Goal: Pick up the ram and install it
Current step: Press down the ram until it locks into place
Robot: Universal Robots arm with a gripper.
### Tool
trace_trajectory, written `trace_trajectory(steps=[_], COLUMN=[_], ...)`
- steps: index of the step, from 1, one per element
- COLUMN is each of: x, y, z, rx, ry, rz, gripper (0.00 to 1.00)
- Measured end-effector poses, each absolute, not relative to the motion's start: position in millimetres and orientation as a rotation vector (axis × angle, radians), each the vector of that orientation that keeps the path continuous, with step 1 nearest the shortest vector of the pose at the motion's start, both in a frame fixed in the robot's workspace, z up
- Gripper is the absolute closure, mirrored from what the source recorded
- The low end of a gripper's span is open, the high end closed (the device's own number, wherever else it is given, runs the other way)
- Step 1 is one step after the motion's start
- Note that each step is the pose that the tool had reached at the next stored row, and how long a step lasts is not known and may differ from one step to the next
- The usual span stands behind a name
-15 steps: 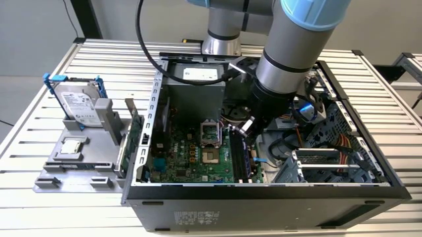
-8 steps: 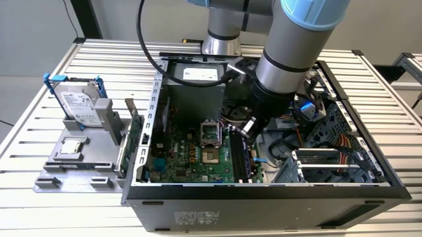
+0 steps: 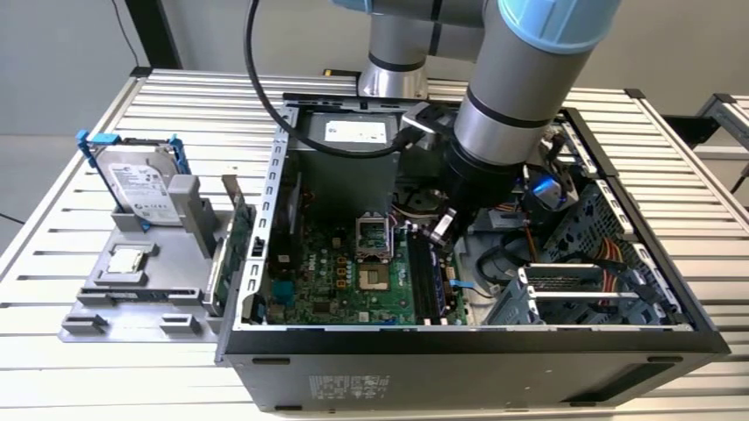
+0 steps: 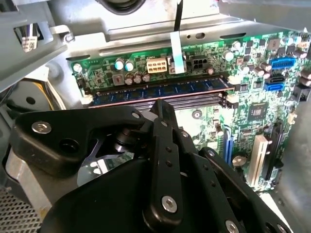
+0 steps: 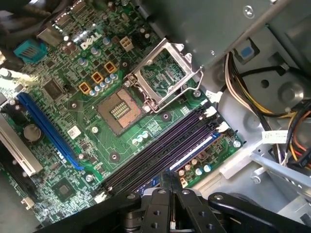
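The open black metal computer case [image 3: 468, 346] lies on its side and contains the green motherboard [image 3: 339, 285]. The long, thin blue-green ram stick [image 4: 160, 91] sits edge-down in a black memory slot [image 5: 160, 150], its long axis parallel to the slots. The black gripper [image 4: 163, 110] hovers just above it, fingers together, holding nothing.

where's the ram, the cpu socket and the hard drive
ram [image 4: 160, 91], second wrist view, middle of its blue edge in the slot
cpu socket [image 5: 118, 108], first wrist view, contact field
hard drive [image 3: 140, 185], exterior view, label face
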State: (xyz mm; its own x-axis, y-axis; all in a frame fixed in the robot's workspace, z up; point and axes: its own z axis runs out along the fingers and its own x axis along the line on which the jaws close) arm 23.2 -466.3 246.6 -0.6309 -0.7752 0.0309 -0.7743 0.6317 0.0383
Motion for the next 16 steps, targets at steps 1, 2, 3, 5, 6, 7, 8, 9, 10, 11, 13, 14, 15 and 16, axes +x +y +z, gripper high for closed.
trace_trajectory(steps=[1,2,3,5,6,7,8,9,10,11,13,14,15,16], x=[23.2,23.2,23.2,23.2,23.2,23.2,23.2,23.2,23.2,23.2,23.2,23.2,23.2,23.2], y=[-466.2,-466.1,-466.0,-465.7,-465.5,-465.4,-465.3,-465.3,-465.2,-465.1,-465.1,-465.0,-465.0,-464.9], z=[246.6,246.6,246.6,246.6,246.6,246.6,246.6,246.6,246.6,246.6,246.6,246.6,246.6,246.6], rx=[1.343,1.356,1.369,1.396,1.409,1.424,1.438,1.452,1.466,1.481,1.51,1.524,1.539,1.554], ry=[-2.791,-2.785,-2.778,-2.764,-2.758,-2.75,-2.743,-2.736,-2.728,-2.72,-2.704,-2.696,-2.688,-2.68], rz=[-0.033,-0.033,-0.033,-0.033,-0.033,-0.033,-0.033,-0.033,-0.033,-0.033,-0.033,-0.033,-0.034,-0.034], gripper=[1.0,1.0,1.0,1.0,1.0,1.0,1.0,1.0,1.0,1.0,1.0,1.0,1.0,1.0])
